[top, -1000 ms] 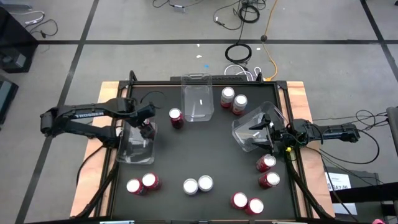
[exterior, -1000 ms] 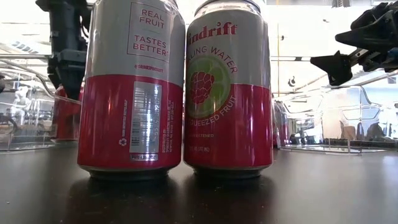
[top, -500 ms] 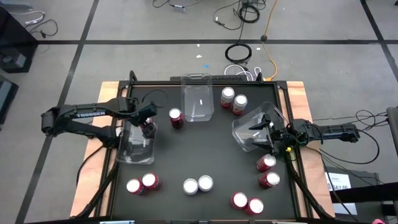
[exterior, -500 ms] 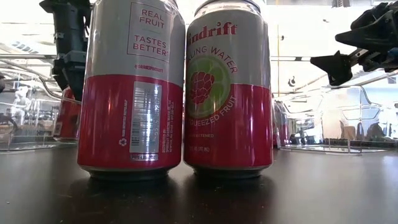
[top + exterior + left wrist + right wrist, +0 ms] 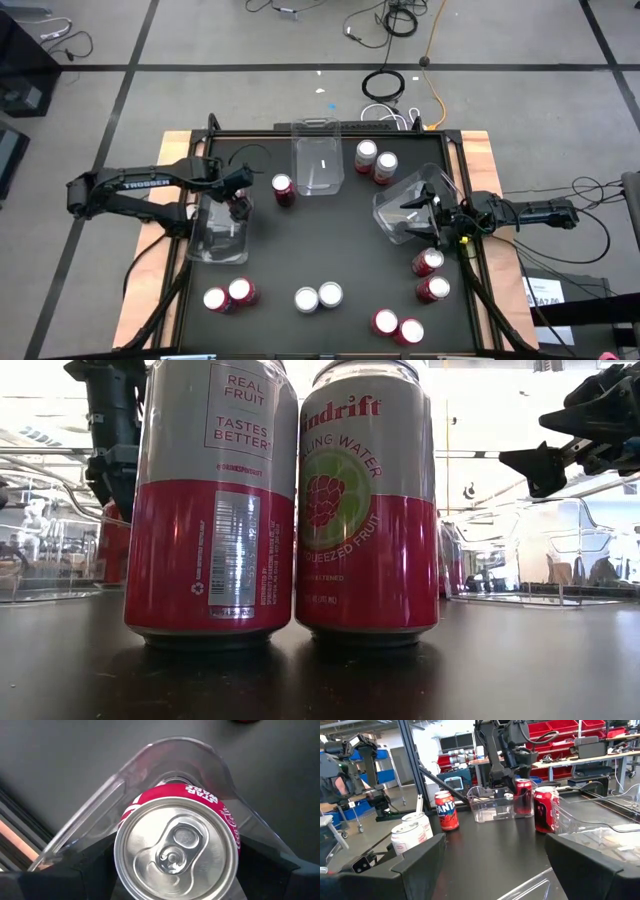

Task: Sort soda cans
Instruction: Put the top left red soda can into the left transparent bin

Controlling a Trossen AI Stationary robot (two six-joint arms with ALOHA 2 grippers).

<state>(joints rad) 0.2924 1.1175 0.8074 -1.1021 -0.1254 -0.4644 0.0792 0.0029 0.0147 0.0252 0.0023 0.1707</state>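
Note:
My left gripper (image 5: 238, 205) is shut on a red soda can (image 5: 175, 850) at the far end of the left clear bin (image 5: 218, 232). From the right wrist view the can (image 5: 522, 795) stands upright within the bin's walls (image 5: 495, 809). Whether it rests on the bin floor I cannot tell. My right gripper (image 5: 416, 220) is open and empty over the tilted right clear bin (image 5: 408, 205). Other cans stand upright on the black table: a red one (image 5: 283, 188), two at the far side (image 5: 375, 159), and several pairs along the near edge. My left gripper pinches the red can's side wall (image 5: 231, 822) just below its silver top, one finger (image 5: 280, 880) on each side. The fingers come from above, pointing down. The can is upright, with its lower part inside the bin.
A third clear bin (image 5: 318, 160) stands at the far middle. Two silver-and-red cans (image 5: 215, 500) stand close to the low camera and block much of its view. Red cans (image 5: 430, 275) stand just near-side of my right gripper. The table's middle is bare black surface (image 5: 320, 235).
My left gripper has barely moved with the red can, which stays upright within the left bin.

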